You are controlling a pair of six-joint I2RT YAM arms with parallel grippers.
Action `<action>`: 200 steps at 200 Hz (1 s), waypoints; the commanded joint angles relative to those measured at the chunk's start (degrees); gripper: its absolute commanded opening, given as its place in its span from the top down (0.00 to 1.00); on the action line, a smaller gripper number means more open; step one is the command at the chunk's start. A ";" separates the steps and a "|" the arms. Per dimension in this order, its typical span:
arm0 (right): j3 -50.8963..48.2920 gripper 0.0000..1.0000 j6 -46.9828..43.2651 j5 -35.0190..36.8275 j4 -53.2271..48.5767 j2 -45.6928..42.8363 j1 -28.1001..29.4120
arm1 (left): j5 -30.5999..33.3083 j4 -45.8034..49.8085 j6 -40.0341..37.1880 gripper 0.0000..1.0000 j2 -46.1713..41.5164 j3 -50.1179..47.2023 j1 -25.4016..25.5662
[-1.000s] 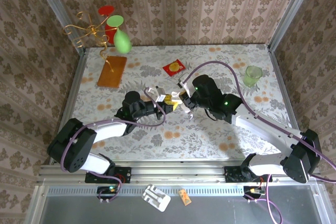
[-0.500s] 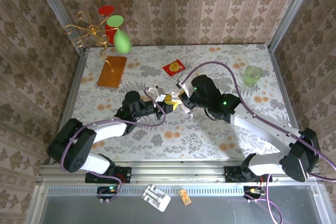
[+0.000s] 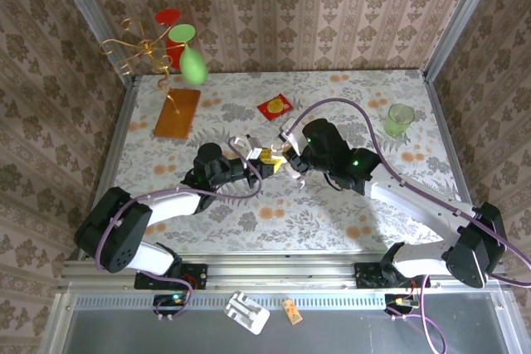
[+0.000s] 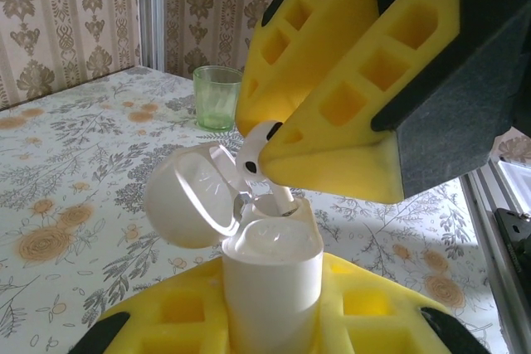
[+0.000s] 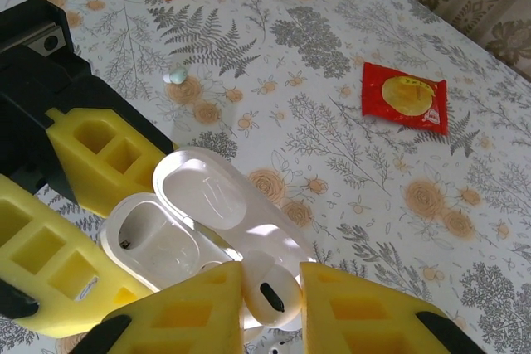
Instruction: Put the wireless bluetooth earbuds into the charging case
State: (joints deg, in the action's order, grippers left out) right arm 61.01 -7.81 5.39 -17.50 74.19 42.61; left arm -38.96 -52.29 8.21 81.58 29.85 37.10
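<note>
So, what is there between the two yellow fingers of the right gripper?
A white earbud, pinched between them, close to the open charging case; the right wrist view shows it.

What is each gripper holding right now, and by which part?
The left gripper clamps the open charging case by its lower body; the right gripper pinches an earbud by its rounded head.

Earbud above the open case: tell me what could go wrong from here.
1. The right gripper pinches the earbud only at the very end of its jaws; it may slip out and drop.
2. The earbud sits tilted over the charging case, so its stem may catch the rim instead of seating.
3. The wide jaws are close to the open lid; pressing down may knock it or twist the case in the left gripper.
</note>
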 commanded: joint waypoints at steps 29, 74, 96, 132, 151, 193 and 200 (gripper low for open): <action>0.03 0.75 -0.82 -4.45 -2.17 -0.90 0.78 | 0.45 -1.19 1.37 1.00 -1.46 2.04 0.41; 0.51 0.64 0.41 -4.16 -1.94 -2.50 0.89 | 0.20 -3.19 1.04 1.00 -1.27 1.18 0.34; 1.11 0.59 0.64 -4.49 -2.23 -4.02 0.87 | 0.09 -4.04 1.36 1.00 -1.03 1.00 0.38; 0.87 0.41 1.66 -5.42 -1.23 -6.69 0.65 | -0.02 -4.23 0.70 1.00 -1.19 1.09 0.32; -0.06 0.34 4.18 -8.07 1.11 -8.75 -0.30 | -0.15 -4.18 0.19 1.00 -1.08 1.14 0.29; -3.78 0.30 13.87 -19.95 7.30 -13.09 -8.24 | -0.40 -4.23 -1.15 1.00 -1.58 1.00 0.31; -4.31 0.29 15.13 -21.32 7.69 -13.57 -9.57 | -0.59 -4.27 -1.54 1.00 -1.75 1.01 0.32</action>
State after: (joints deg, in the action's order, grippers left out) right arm 59.05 0.19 -8.10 -14.11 63.09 36.88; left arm -38.94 -53.67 8.34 81.58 30.11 37.10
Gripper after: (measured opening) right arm 0.702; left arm 0.202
